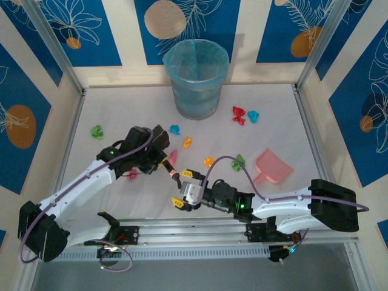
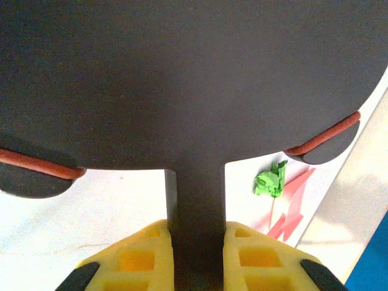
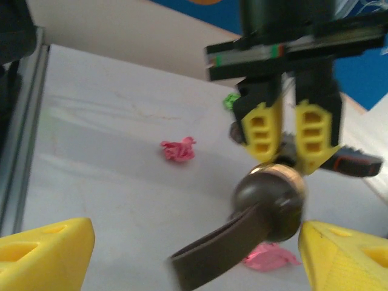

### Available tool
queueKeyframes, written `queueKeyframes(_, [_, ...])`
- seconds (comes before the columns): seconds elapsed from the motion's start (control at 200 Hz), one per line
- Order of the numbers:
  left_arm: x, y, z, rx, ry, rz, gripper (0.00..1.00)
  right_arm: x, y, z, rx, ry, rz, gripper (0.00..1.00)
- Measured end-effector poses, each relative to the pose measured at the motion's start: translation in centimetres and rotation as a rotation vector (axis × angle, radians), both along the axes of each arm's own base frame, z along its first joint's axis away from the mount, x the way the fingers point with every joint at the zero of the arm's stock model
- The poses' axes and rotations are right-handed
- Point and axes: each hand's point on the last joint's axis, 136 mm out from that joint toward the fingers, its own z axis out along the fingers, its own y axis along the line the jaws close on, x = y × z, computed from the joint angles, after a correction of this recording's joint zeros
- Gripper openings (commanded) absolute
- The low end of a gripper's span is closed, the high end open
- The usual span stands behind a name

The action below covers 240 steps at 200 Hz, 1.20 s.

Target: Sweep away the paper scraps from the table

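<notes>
The left gripper [image 1: 163, 156] is clamped tight on the brush [image 1: 173, 171], and the right gripper [image 1: 182, 188] stands wide and empty just below its handle end, seemingly for a handover. It should centre there before closing; the paper scraps [image 1: 238, 114] lie scattered mid-frame and upper right on the table [image 1: 121, 109]

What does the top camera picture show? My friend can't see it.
Over a white table, the left gripper holds a dark brush, and the right gripper is open beside it. Paper scraps, a pink dustpan and a blue bin lie around them.
</notes>
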Motion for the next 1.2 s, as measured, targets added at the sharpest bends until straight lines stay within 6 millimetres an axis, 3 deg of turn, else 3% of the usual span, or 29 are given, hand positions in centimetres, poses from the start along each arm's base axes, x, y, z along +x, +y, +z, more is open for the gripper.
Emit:
queueKeyframes(0.275, [-0.9,-2.4,-1.2,-0.012,-0.02,-0.009,0.0,1.6,-1.2,2.2,0.061,-0.022,-0.085,0.81])
queueKeyframes(0.505, [-0.4,-4.5,-2.1,-0.019,-0.009,-0.013,0.0,3.2,-1.5,1.1,0.011,-0.013,-0.161,0.76])
queueKeyframes(0.99, [1.2,-5.5,-0.3,-0.069,-0.06,0.024,0.0,6.0,-2.7,-0.9,-0.062,-0.017,-0.295,0.67])
queueKeyframes(1.2, [1.7,-6.0,0.1,-0.083,-0.067,0.029,0.0,7.5,-3.7,-1.1,-0.069,0.001,-0.365,0.56])
